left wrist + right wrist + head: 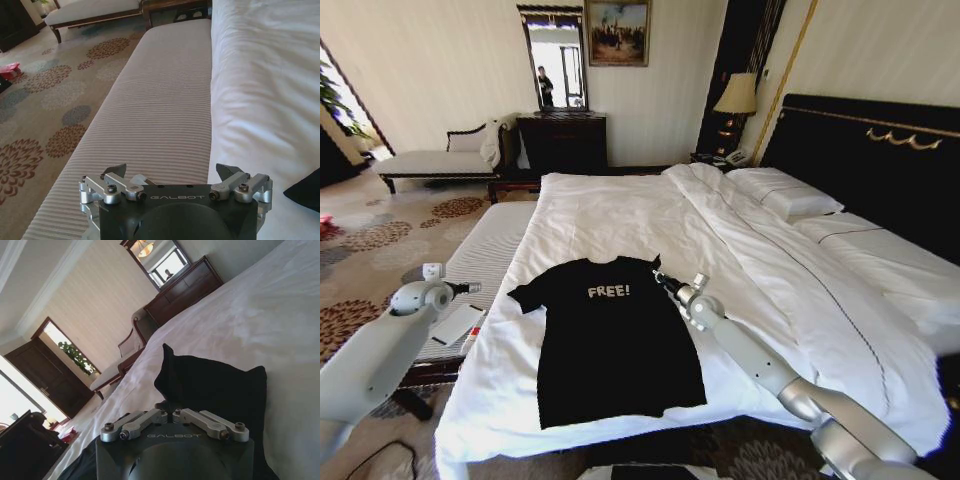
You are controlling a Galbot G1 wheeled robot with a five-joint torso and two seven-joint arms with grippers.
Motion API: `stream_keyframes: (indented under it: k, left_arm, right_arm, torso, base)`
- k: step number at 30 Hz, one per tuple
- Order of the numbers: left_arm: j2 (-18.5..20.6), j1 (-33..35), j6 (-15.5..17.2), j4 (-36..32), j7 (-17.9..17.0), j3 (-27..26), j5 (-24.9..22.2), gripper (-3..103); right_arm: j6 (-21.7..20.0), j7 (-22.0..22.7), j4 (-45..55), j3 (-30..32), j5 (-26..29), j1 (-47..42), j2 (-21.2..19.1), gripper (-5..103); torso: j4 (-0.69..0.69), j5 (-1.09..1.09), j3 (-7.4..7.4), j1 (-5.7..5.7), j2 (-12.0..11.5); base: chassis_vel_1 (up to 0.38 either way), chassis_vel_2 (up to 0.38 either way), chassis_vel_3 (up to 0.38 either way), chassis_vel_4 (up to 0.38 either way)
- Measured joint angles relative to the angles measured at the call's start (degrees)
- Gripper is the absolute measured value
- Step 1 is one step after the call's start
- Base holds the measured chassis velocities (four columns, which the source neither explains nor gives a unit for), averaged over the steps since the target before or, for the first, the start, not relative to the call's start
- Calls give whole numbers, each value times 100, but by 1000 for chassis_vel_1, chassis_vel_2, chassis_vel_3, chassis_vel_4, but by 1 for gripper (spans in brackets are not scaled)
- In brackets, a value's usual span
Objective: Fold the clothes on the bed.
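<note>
Wrist views add detail: the right gripper (172,412), marked "GALBOT", has its fingers together, pinching the sleeve of the black T-shirt (615,340). That shirt, lettered "FREE!", lies flat near the foot edge of the bed (620,215). Over the striped bench (150,115), the left gripper (172,172) hangs spread apart.

One black T-shirt (615,340) is counted on one bed (620,215). Two pillows are seen at about two o'clock of the shirt: one (785,192) nearer the headboard and one (895,262) closer to the near edge. Two grippers are counted: the right gripper (660,276), with its jaws closed on the shirt's sleeve, and the left gripper (470,288) at nine o'clock, jaws apart. One striped bench (485,245), one lamp (736,95), one mirror (555,55) and one painting (617,32) are counted.
</note>
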Motion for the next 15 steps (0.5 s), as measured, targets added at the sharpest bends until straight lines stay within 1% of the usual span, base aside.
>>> stream_keyframes:
  k: [4,9,11,13,15]
  left_arm:
    - [-43,-34,-8,74,1,29,28,100]
    - [-70,-69,-11,108,3,56,35,100]
    - [-80,-80,-12,122,5,68,38,100]
    - [-81,-80,-12,125,7,69,39,100]
    - [-82,-81,-12,129,9,69,40,100]
  right_arm:
    - [109,-227,-130,-158,-183,38,118,0]
    - [172,-236,-278,-299,-426,17,184,0]
    - [186,-234,-291,-319,-473,-52,205,11]
    - [187,-241,-269,-319,-484,-82,186,11]
    - [187,-250,-183,-325,-494,-129,108,22]
  torso:
    - [0,0,0,0,0]
    - [0,0,0,0,0]
    - [0,0,0,0,0]
    - [0,0,0,0,-1]
    - [0,1,0,0,-1]
  base:
    - [0,0,0,0]
    - [0,0,0,0]
    - [0,0,0,0]
    - [0,0,0,0]
    - [0,0,0,0]
